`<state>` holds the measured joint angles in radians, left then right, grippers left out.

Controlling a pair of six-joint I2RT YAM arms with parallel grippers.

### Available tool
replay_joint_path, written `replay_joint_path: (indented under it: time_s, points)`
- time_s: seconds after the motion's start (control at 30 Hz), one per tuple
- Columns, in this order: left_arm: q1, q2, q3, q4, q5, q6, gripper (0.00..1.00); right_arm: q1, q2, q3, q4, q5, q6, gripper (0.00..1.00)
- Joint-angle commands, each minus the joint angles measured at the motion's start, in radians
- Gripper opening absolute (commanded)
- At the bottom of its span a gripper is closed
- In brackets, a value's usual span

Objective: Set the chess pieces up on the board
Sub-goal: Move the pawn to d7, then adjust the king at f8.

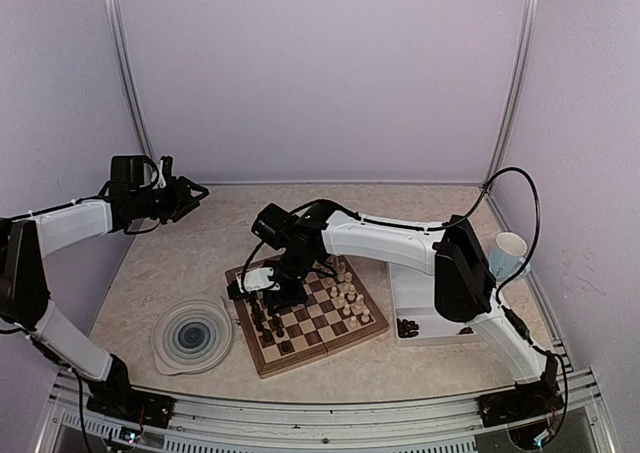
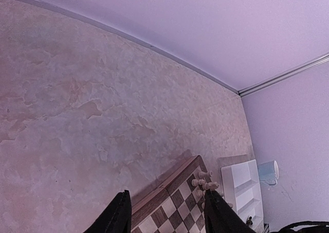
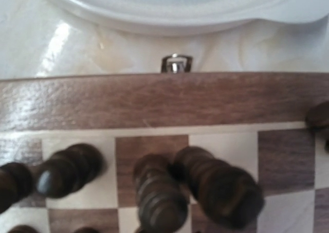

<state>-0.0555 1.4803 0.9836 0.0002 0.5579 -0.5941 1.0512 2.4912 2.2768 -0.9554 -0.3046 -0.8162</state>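
The board [image 1: 318, 323] lies in front of the arms, with dark chess pieces [image 1: 266, 325] along its left side and cream pieces [image 1: 346, 291] on its right. My right gripper [image 1: 275, 291] hangs low over the dark side, and its jaw gap is hidden there. Its own camera shows no fingers, only dark pieces [image 3: 159, 192] standing close up in the board's edge row [image 3: 154, 99], two of them touching. Far left and well above the table, my left gripper [image 2: 168, 194] stands open and empty, with the board's corner [image 2: 177, 192] seen between its fingers.
A round blue-swirl plate [image 1: 193, 335] sits left of the board, its rim [image 3: 169, 17] just past the board's metal clasp [image 3: 176, 64]. To the right, a white two-compartment tray [image 1: 425, 298] holds a few dark pieces [image 1: 407, 326]. A paper cup [image 1: 510, 251] stands by the right wall.
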Motion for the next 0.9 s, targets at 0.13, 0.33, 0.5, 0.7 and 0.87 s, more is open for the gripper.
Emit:
replay_joint_path:
  time_s: [0.13, 0.33, 0.5, 0.7, 0.87]
  points:
    - [-0.043, 0.021, 0.063, -0.127, -0.081, 0.106, 0.50, 0.010, -0.115, -0.043, 0.006, 0.009, -0.008, 0.31]
    - [-0.212, 0.024, 0.160, -0.382, -0.311, 0.255, 0.52, 0.007, -0.258, -0.199, 0.024, -0.003, -0.023, 0.34]
    - [-0.271, 0.029, 0.155, -0.542, -0.337, 0.344, 0.52, -0.015, -0.404, -0.393, 0.108, 0.016, -0.009, 0.34]
    - [-0.396, 0.016, 0.118, -0.575, -0.299, 0.385, 0.52, -0.066, -0.511, -0.575, 0.203, 0.019, 0.052, 0.35]
    - [-0.505, -0.016, 0.096, -0.615, -0.301, 0.360, 0.52, -0.087, -0.574, -0.685, 0.271, 0.027, 0.093, 0.34]
